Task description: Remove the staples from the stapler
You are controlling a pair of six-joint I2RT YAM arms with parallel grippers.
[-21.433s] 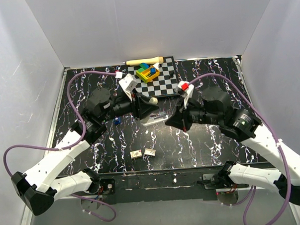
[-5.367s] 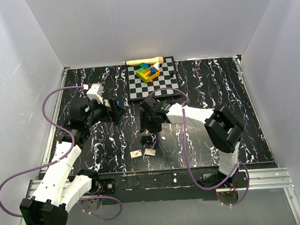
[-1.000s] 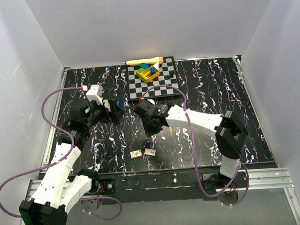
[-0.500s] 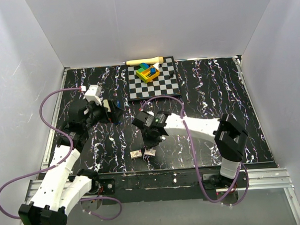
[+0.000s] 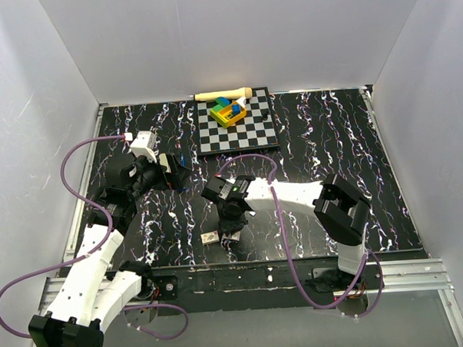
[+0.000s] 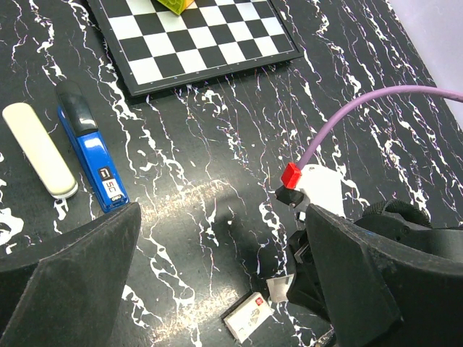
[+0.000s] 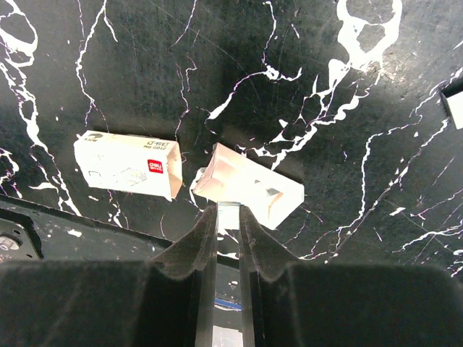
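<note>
The blue stapler [image 6: 98,163] lies flat on the black marbled table, at the left of the left wrist view. My left gripper [image 6: 224,217] hovers wide open and empty to its right. My right gripper [image 7: 228,212] is shut on a thin silver strip of staples [image 7: 228,210]. It points down just over an open white staple-box tray [image 7: 253,181]. The box sleeve [image 7: 126,165], marked with a red logo, lies to the left of the tray. From above, the right gripper [image 5: 230,222] hangs over both boxes [image 5: 212,237] near the front edge.
A checkerboard [image 5: 249,134] with coloured blocks [image 5: 227,111] lies at the back, a wooden stick [image 5: 223,94] behind it. A cream oblong piece [image 6: 40,148] lies left of the stapler. A small white scrap [image 7: 456,107] lies on the table. White walls close off three sides.
My right gripper has moved from mid-table toward the near edge and now hangs over the two small boxes, gripping the strip. The left arm has shifted left and down.
</note>
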